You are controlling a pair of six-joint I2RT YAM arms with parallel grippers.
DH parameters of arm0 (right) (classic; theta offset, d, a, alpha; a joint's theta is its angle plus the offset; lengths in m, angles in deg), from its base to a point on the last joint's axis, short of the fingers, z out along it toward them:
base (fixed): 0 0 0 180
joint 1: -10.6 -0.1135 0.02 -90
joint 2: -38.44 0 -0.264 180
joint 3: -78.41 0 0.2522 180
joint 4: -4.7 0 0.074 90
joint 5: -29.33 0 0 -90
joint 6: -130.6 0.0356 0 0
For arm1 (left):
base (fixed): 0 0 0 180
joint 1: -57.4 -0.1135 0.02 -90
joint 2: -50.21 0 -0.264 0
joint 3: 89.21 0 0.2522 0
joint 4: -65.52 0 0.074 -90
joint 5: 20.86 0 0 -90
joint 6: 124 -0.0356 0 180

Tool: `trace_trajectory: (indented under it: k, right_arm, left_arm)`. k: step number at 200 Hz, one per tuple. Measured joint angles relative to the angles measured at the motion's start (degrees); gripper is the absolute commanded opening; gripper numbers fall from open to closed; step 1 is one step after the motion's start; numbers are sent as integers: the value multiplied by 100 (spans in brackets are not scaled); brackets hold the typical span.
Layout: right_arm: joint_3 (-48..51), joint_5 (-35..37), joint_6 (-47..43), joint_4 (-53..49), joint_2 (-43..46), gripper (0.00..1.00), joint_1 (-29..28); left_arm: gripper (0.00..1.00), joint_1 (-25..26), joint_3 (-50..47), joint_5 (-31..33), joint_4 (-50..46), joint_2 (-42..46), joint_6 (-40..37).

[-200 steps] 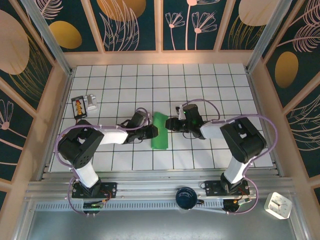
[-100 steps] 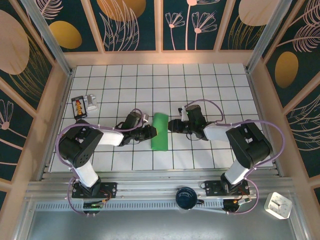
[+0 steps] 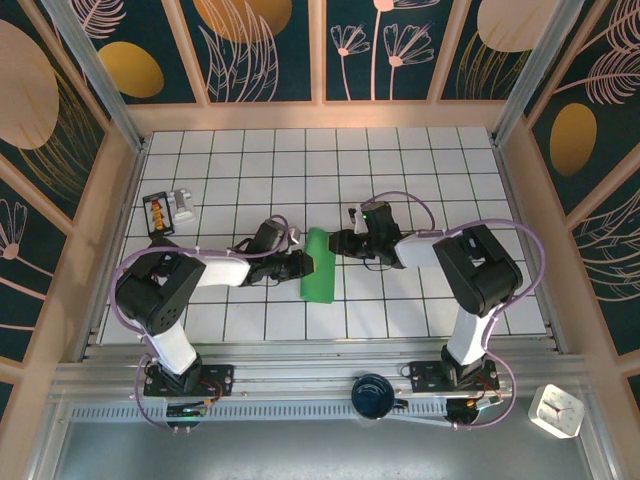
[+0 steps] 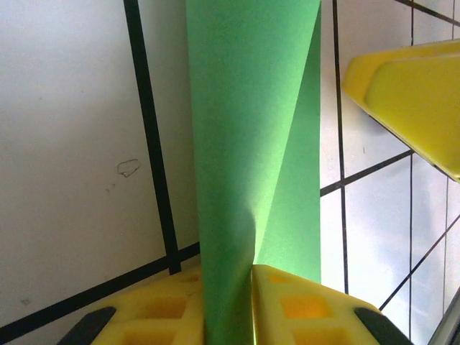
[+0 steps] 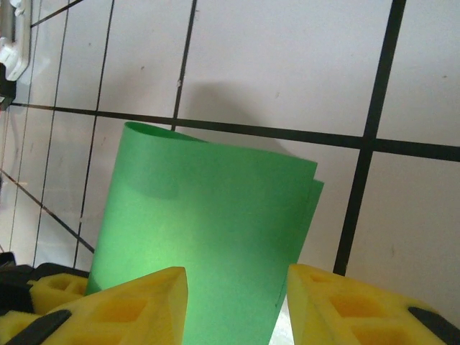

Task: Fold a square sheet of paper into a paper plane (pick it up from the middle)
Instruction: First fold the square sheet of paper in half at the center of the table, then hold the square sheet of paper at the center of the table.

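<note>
A worktop [image 3: 400, 160] of white tiles ruled with black grid lines sits inside a pale wooden frame [image 3: 320, 115]. Dark teal wall panels [image 3: 270, 50] rise around it, printed with gold ovals and pale line-drawn flowers and leaves. Grey metal rails [image 3: 300, 378] run along the near edge. The light is even, with soft shadows.

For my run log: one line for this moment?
phase: folding | green paper: doubled over | left jaws: shut on it | right jaws: open, facing it

paper [image 3: 320, 268] on table [image 3: 400, 170], between left tool [image 3: 304, 263] and right tool [image 3: 336, 243]
</note>
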Motion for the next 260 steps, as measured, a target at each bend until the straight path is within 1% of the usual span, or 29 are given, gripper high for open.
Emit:
trace_trajectory:
  k: [88, 162, 188, 232, 260]
  right_arm:
    - [-308, -90, 15, 94, -341, 36, 0]
    - [-468, -28, -131, -74, -455, 29, 0]
    - [-468, -22, -177, -83, -461, 27, 0]
    - [-468, 17, -177, -85, -470, 25, 0]
    - [-466, 22, -175, -85, -474, 25, 0]
  left_arm:
    - [21, 2, 297, -26, -518, -87, -369]
    - [32, 79, 616, 70, -1045, -133, -785]
    - [39, 98, 667, 109, -1117, -129, -866]
    - [60, 105, 669, 223, -1200, 26, -872]
    - [67, 92, 667, 402, -1412, 201, -813]
